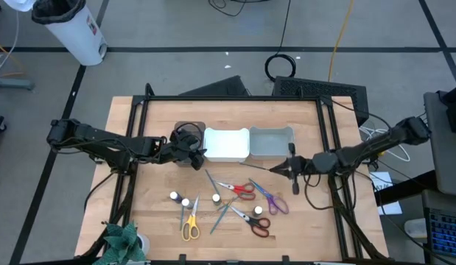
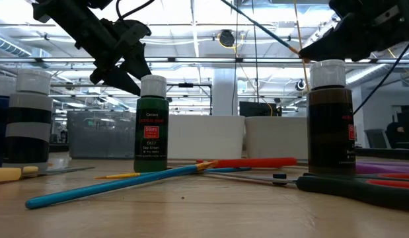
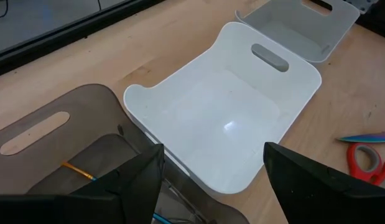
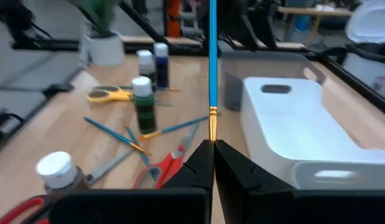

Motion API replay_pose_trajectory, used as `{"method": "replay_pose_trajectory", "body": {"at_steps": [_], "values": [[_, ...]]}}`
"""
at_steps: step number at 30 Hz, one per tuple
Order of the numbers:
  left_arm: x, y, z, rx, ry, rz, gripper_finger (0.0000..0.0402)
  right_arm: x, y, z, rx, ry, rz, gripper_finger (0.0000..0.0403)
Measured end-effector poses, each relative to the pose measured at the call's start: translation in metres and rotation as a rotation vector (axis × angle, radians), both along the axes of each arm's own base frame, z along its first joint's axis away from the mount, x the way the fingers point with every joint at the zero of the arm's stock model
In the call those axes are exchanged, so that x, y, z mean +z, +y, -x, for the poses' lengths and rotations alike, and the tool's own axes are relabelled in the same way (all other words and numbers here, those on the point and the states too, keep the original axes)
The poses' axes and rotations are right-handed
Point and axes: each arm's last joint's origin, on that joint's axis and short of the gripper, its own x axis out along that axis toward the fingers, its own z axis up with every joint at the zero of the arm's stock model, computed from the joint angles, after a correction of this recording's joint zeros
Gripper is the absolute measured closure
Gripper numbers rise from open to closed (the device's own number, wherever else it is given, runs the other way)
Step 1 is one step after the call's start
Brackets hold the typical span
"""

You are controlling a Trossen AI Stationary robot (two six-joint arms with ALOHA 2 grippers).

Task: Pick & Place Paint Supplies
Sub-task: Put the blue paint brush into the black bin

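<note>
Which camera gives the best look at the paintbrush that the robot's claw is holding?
The right wrist view: the blue brush stands full length from the shut right claw. The high view shows it only as a thin line by the grey bin. The low view shows it slanting across the top; the left wrist view misses it.

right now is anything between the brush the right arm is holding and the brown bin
Yes. The right gripper holds the brush by the grey bin. The white bin lies between there and the brown bin, where the left gripper hovers with its fingers open.
</note>
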Motion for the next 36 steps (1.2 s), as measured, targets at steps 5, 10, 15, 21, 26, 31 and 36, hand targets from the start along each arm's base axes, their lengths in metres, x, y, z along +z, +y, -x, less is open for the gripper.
{"method": "replay_pose_trajectory", "body": {"at_steps": [5,10,15,21,26,31,36], "values": [[0.0,0.0,0.0,0.001,0.0,0.001,0.0119,-0.013,-0.006,0.006,0.02,-0.096,-0.039,0.0403],[0.0,0.0,0.0,0.001,0.0,0.001,0.0119,-0.016,-0.012,0.01,0.014,-0.128,-0.057,0.0403],[0.001,0.0,-0.001,-0.013,-0.004,-0.018,0.0119,-0.014,-0.014,0.011,0.014,-0.145,-0.057,0.0403],[0.007,0.0,-0.006,-0.043,-0.062,-0.044,0.0119,-0.014,-0.015,0.011,0.022,-0.142,-0.058,0.0403],[0.007,-0.002,-0.006,-0.055,-0.066,-0.045,0.0119,-0.014,-0.015,0.012,0.022,-0.139,-0.057,0.0403],[0.007,-0.002,-0.006,-0.056,-0.066,-0.045,0.0119,-0.015,-0.015,0.012,0.021,-0.139,-0.056,0.0403],[0.007,-0.002,-0.006,-0.056,-0.066,-0.044,0.0119,-0.015,-0.015,0.012,0.021,-0.139,-0.056,0.0403]]}}
